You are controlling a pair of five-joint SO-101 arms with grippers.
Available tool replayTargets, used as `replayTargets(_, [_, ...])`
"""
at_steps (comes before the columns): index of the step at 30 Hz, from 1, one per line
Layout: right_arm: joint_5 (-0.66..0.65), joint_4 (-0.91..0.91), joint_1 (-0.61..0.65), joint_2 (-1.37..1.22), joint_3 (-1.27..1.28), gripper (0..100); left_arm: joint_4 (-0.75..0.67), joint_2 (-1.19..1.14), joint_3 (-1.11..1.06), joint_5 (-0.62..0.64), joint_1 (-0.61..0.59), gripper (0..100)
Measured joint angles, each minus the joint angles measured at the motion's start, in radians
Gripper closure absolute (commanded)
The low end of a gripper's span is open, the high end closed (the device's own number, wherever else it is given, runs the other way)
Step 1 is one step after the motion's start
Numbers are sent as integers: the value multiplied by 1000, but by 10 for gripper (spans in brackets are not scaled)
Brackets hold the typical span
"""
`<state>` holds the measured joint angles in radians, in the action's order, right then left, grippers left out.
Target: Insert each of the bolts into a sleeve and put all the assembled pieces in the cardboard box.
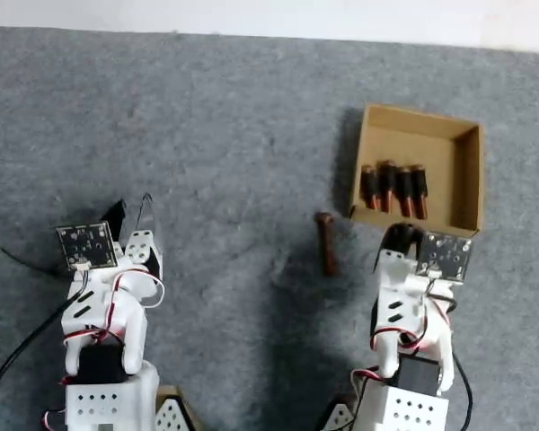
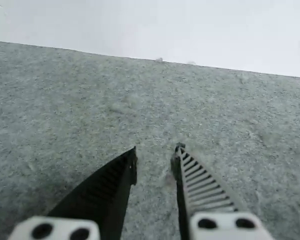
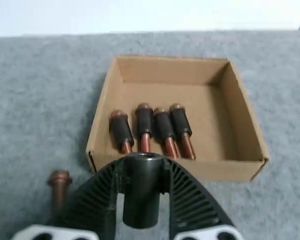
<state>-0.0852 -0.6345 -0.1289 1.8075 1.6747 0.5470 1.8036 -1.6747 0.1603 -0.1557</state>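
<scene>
Grips a sleeve (image 3: 140, 200) in the right hand (image 3: 141, 172), at the box's (image 1: 413, 117) near wall. Has the loose bolt (image 1: 326, 242) lying flat on the counter (image 1: 207, 135) just off the box's near-left corner, axis far-to-near, head toward the far edge, much nearer this hand than the released left hand (image 2: 156, 150).

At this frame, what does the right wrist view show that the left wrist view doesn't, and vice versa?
Right wrist, not left: the cardboard box holding four assembled pieces, a loose bolt beside it, and the right jaws shut on a black sleeve. Left wrist, not right: the left jaws, open with nothing between them. Both: the grey mat and pale wall behind.
</scene>
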Motion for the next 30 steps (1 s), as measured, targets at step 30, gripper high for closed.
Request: replayTargets(30, [0, -574, 0, 8, 0, 993, 3, 0, 0, 0, 0, 873])
